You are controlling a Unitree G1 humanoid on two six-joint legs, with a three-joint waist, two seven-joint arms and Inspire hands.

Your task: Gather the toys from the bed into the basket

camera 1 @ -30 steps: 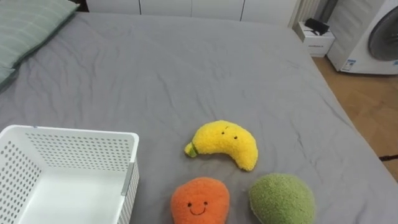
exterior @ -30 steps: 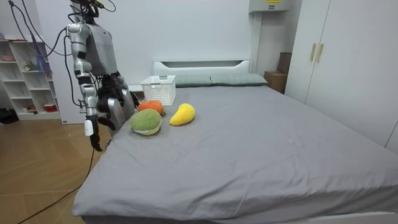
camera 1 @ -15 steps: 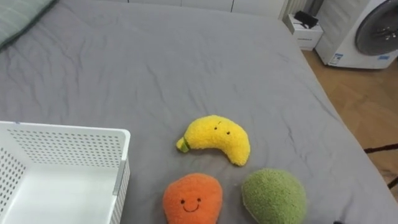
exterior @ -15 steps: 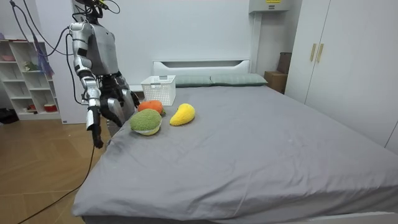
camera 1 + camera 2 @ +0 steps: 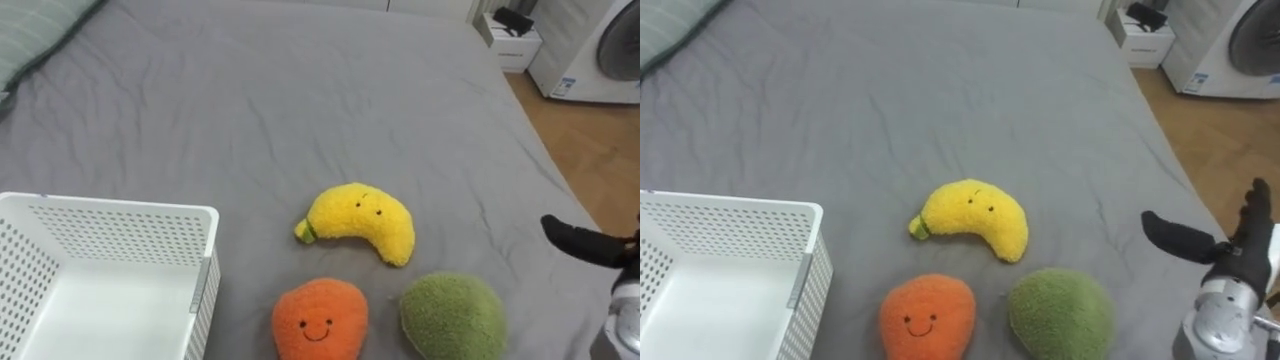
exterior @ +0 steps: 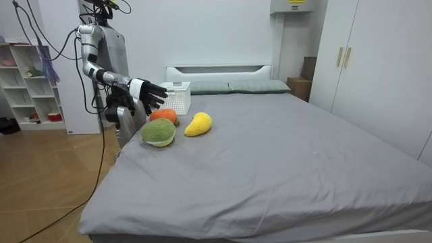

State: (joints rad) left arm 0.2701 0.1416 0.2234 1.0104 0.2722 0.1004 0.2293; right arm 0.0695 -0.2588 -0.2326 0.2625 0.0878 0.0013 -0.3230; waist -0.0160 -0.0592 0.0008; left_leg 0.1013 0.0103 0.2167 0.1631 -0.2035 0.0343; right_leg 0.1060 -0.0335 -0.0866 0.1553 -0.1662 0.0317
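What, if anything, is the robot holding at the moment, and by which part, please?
Nothing is held. The right hand is open, apart from the green toy; that, the orange toy and the yellow toy all lie free on the bed.

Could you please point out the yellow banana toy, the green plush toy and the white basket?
yellow banana toy [image 5: 360, 222]: left eye view, middle of its body.
green plush toy [image 5: 452, 318]: left eye view, its top.
white basket [image 5: 110, 232]: left eye view, far wall.
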